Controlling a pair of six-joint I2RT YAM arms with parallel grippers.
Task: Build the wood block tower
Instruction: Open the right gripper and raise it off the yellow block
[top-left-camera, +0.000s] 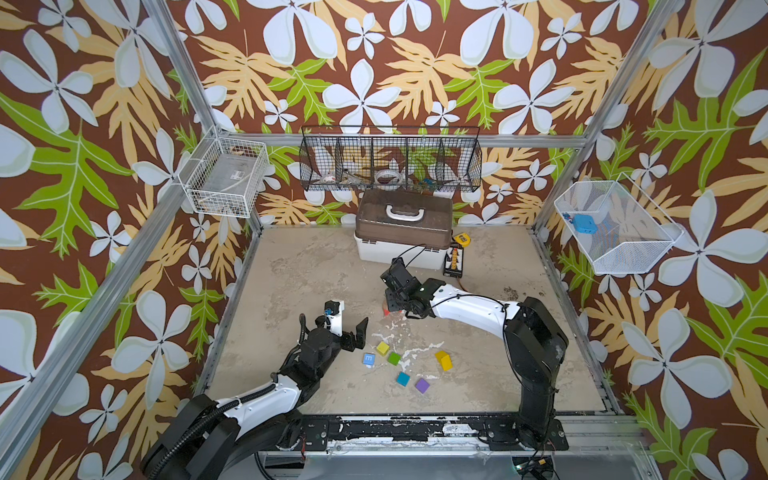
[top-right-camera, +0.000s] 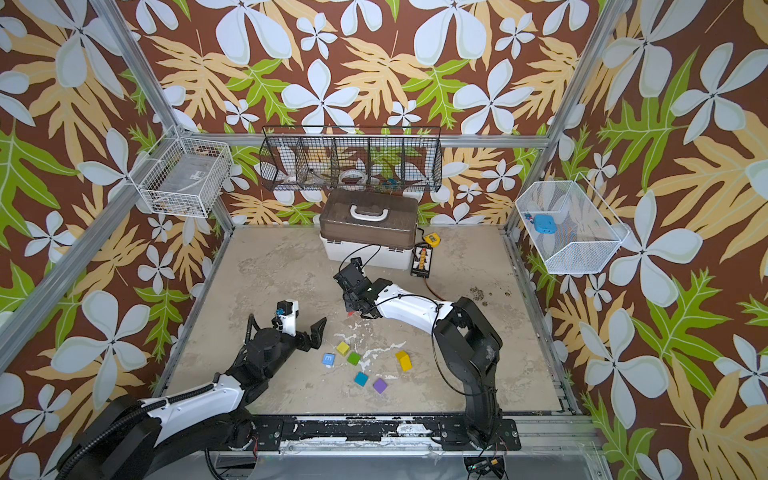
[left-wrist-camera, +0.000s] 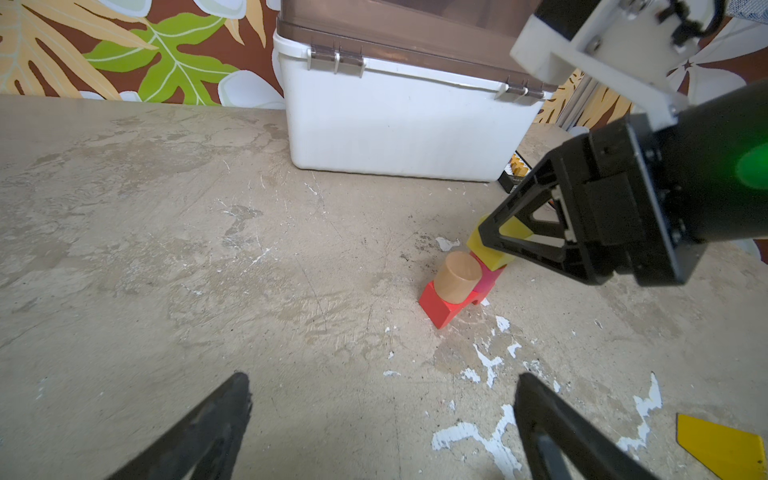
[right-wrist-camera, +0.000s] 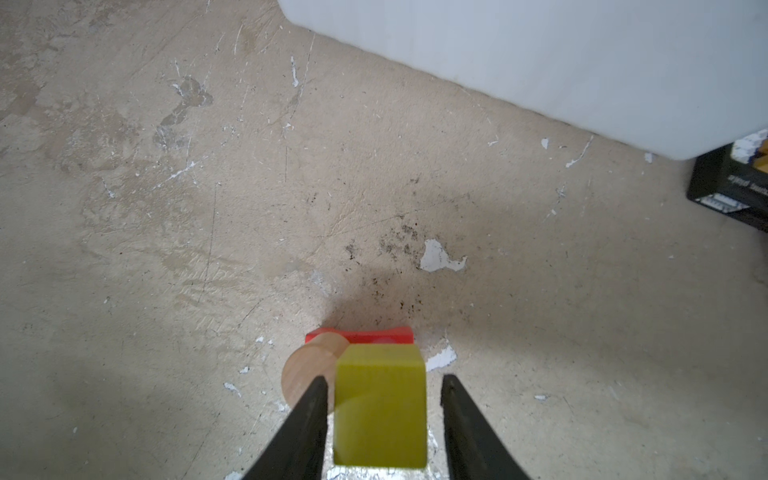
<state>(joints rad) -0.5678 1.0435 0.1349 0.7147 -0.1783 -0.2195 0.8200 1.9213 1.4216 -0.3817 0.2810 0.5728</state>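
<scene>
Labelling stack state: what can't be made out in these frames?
- Tower: both top views, right gripper covers all but a red sliver.
- Pink piece: left wrist view, mostly behind tan cylinder and yellow block.
- Yellow shape: left wrist view, cut off by frame edge.
- Wire basket contents: top views, too small.
</scene>
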